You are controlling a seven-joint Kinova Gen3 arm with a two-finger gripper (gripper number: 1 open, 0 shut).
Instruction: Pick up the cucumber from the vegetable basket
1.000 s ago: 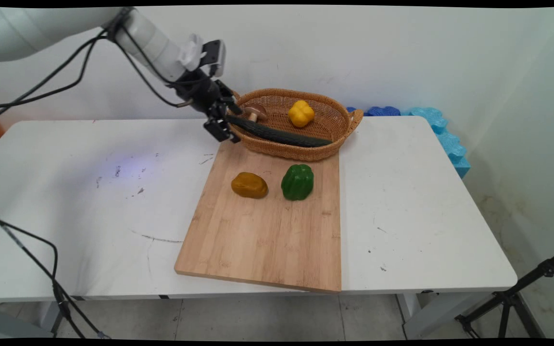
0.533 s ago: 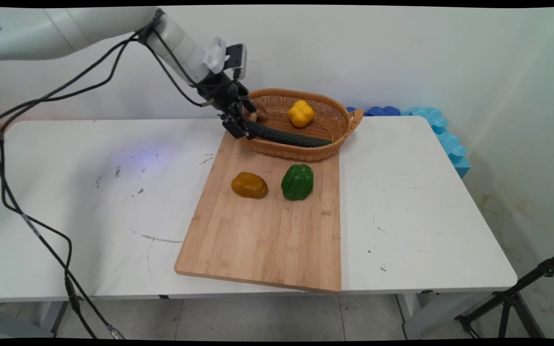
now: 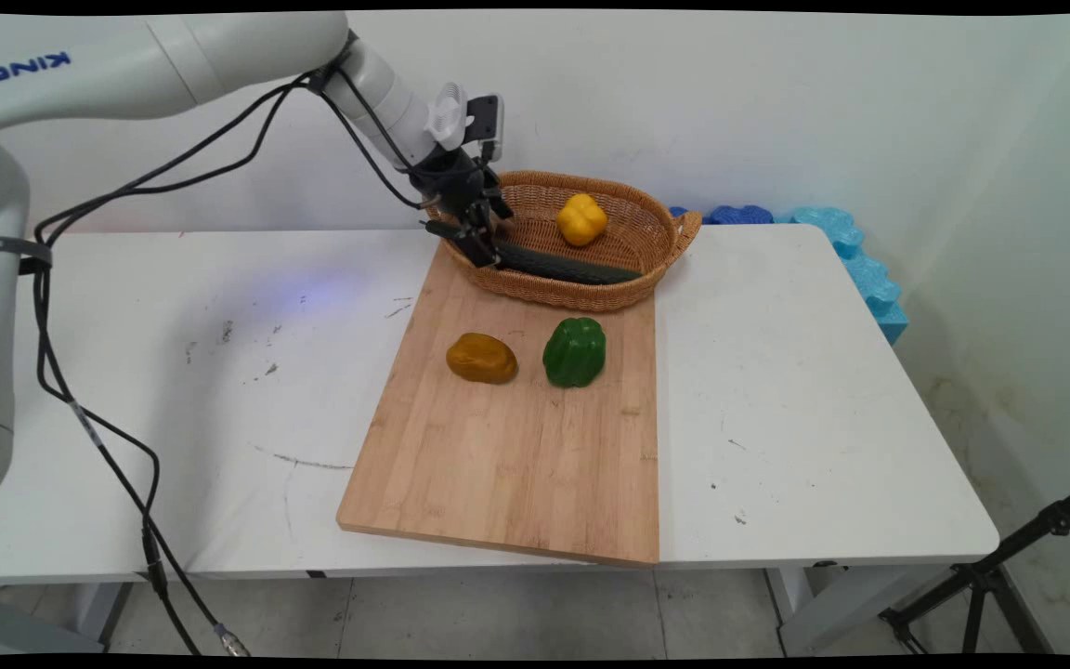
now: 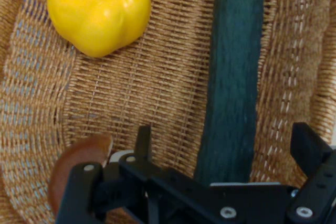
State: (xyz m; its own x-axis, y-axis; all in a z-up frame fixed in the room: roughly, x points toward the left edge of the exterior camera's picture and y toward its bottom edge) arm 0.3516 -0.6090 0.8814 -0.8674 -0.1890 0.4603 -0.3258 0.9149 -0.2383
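While my hand [image 4: 223,145] straddles near end of long dark green cucumber [image 4: 233,77], jaws wide, nothing gripped; cucumber lies along woven wicker basket [image 3: 632,209] floor, yellow bell pepper [image 4: 97,10] at 11 o'clock, brown mushroom [image 4: 73,163] at 8 o'clock.

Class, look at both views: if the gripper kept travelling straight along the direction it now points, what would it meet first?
Most likely the dark green cucumber lying between the open gripper's fingers in the wicker basket; depth is unclear.
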